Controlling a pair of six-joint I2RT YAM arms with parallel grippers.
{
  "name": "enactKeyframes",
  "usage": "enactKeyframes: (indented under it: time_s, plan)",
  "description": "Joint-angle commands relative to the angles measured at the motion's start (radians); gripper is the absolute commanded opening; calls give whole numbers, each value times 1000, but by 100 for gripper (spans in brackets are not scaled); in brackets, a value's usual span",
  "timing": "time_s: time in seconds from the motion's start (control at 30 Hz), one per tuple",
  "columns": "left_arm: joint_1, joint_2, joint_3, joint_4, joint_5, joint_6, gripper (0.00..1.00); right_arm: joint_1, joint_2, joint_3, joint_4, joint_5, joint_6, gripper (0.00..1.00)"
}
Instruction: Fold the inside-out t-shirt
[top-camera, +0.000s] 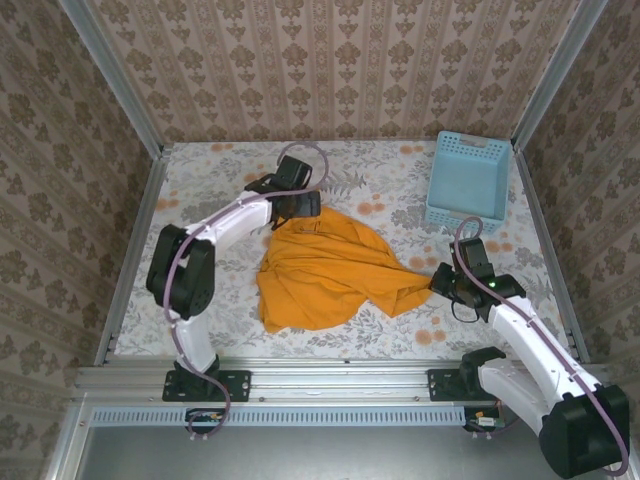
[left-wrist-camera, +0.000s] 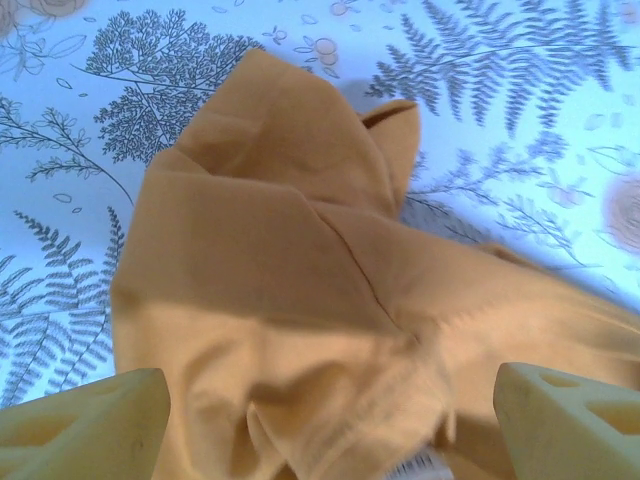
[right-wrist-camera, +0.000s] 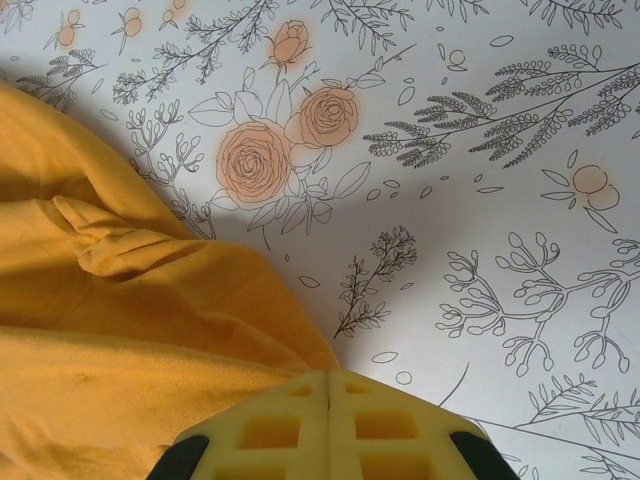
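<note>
right wrist: t-shirt (right-wrist-camera: 120, 330) in closed fingers (right-wrist-camera: 265, 432)

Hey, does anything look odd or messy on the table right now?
The t-shirt lies crumpled in a heap rather than flat, with one corner drawn to a point in the shut right gripper. The left gripper hangs open over its far end. Nothing looks spilled or damaged.

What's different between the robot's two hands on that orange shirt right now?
The left hand is open, fingers spread wide above the far edge of the t-shirt; the right hand is shut, fingers pressed together. The left hand grips nothing, while the right hand seems to pinch the t-shirt's right corner, which is drawn to a point. Both have pale yellow fingers and sit at the cloth's edge.
</note>
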Motion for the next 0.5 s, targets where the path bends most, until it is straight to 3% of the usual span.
enactKeyframes:
  time_s: [0.0,0.1,0.2,0.27,0.33,0.4,0.43,0.47]
  plan:
    - [6,82,76,-72,14,13,84,4,-8,6,-32,40,-1,0]
    - [21,151,124,-73,25,13,79,3,-7,11,-17,33,-5,0]
    - [43,195,143,-26,72,19,67,4,1,27,-7,24,-21,0]
    - [52,214,178,-35,88,23,51,3,5,54,-20,35,-40,0]
    - [63,196,209,-55,91,30,27,4,1,101,-46,53,-73,0]
    - [74,151,236,-79,86,41,9,5,-13,169,-67,66,-113,0]
    - [82,118,257,-105,86,48,0,3,-23,214,-78,73,-136,0]
    - [89,81,275,-127,85,50,0,3,-32,261,-90,79,-154,0]
